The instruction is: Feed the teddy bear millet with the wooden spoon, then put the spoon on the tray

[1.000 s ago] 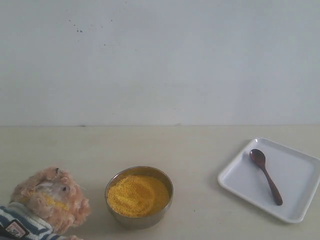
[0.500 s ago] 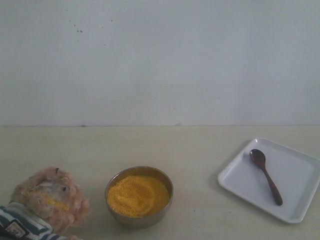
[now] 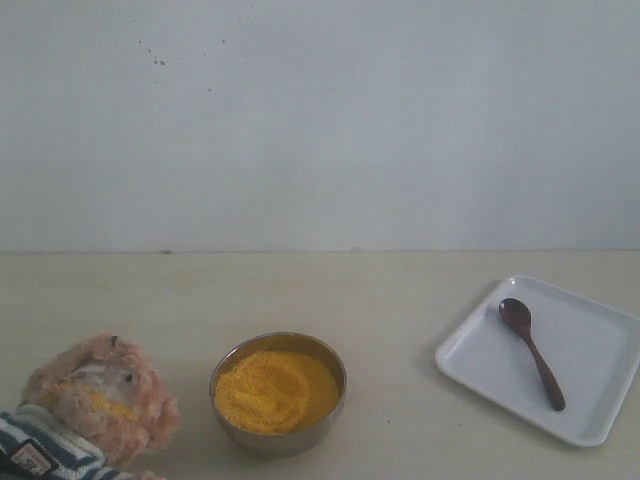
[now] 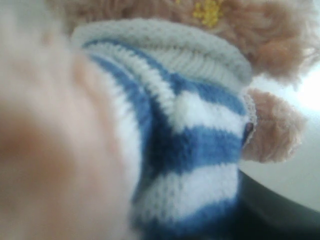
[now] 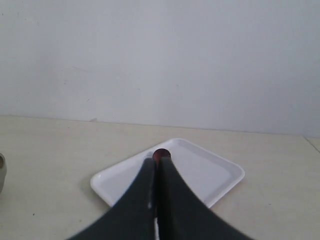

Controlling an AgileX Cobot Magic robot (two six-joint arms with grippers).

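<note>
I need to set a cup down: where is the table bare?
Bare: the table between the bowl and the tray, and the strip behind them to the wall. Crowded: bear close beside bowl. The spoon lies in the tray.

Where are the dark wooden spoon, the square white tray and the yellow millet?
Dark reddish-brown wooden spoon (image 3: 537,360): exterior view, middle of the handle.
Flat square white tray (image 3: 595,365): exterior view, bare floor right of the spoon.
Bright-yellow millet (image 3: 275,390): exterior view, centre of the heap.

wall (image 3: 320,120): plain pale grey, few dark specks | tabletop (image 3: 400,290): matte beige | light: soft, even
</note>
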